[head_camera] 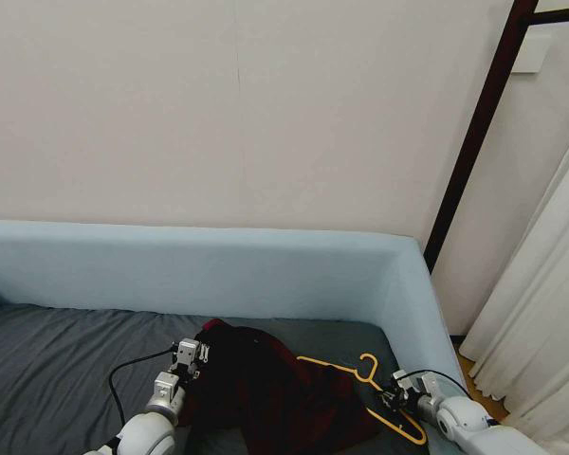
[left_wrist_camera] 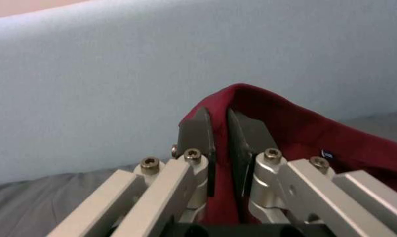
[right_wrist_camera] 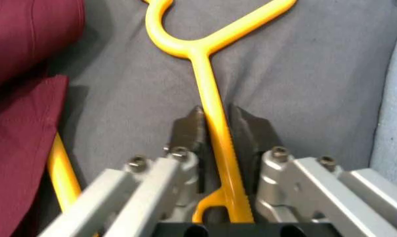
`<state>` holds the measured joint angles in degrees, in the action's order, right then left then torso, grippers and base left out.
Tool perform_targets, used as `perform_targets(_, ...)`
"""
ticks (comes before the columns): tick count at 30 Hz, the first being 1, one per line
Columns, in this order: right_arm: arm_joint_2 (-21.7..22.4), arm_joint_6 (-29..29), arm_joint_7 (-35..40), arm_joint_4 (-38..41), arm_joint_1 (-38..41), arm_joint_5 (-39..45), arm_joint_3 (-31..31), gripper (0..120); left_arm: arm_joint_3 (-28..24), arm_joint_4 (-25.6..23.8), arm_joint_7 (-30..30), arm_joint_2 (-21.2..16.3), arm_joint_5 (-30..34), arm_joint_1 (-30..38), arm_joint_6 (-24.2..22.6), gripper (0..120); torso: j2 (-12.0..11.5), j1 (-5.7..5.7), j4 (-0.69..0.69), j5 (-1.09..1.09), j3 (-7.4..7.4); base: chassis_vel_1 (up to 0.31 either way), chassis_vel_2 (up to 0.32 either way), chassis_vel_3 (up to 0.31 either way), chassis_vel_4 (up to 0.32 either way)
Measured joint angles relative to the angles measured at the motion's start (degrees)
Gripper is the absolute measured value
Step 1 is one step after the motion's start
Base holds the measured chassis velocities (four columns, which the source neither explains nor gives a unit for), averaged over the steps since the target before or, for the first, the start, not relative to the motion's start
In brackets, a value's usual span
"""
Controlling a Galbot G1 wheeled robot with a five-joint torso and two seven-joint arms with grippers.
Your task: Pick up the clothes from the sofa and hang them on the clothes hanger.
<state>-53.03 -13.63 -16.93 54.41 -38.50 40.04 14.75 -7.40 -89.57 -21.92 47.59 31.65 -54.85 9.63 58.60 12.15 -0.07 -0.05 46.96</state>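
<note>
On the near right of the grey sofa seat (head_camera: 57, 360), the dark red garment (head_camera: 266, 389) lies bunched, not yet hung. The left gripper (head_camera: 192, 358) pinches its left edge; the right gripper (head_camera: 391, 393) is closing on the yellow hanger (head_camera: 334, 366) lying just to the right. Only the left grasp appears made; threading and hanging remain

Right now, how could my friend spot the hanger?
Find the light blue sofa and look near its seat's right end. Beside the dark red cloth garment the left hand pinches lies the thin yellow plastic hanger, between the right hand's closing fingers. Nothing else there is yellow.
</note>
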Motion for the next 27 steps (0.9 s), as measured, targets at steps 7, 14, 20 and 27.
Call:
perform_targets(7,-0.1,0.1,-0.2,-0.1,0.1,0.0,0.1,5,0.1,0.0,0.0,-0.2,0.0,0.2,0.0,7,0.0,0.0,-0.01,0.0,0.0,0.0,0.0,0.0,0.0)
perform_targets(14,-0.1,3.4,1.0,-0.3,0.0,-1.5,-0.4,5,0.2,-0.1,0.0,-0.3,0.0,-0.3,0.0,7,0.0,0.0,0.0,0.02,0.01,0.0,0.0,0.0,0.0)
perform_targets(20,1.7,5.9,5.5,4.4,0.4,-0.9,-1.4,5,0.1,-0.1,0.3,-0.2,0.0,-0.3,0.3,7,0.0,0.0,0.0,0.0,0.01,0.0,0.0,0.0,0.0)
perform_targets(27,5.7,5.8,15.2,15.9,-0.6,-0.7,-3.2,5,0.1,0.1,1.4,-0.2,0.1,-0.3,1.3,7,0.0,0.0,0.01,-0.01,0.0,0.0,0.0,0.0,0.0)
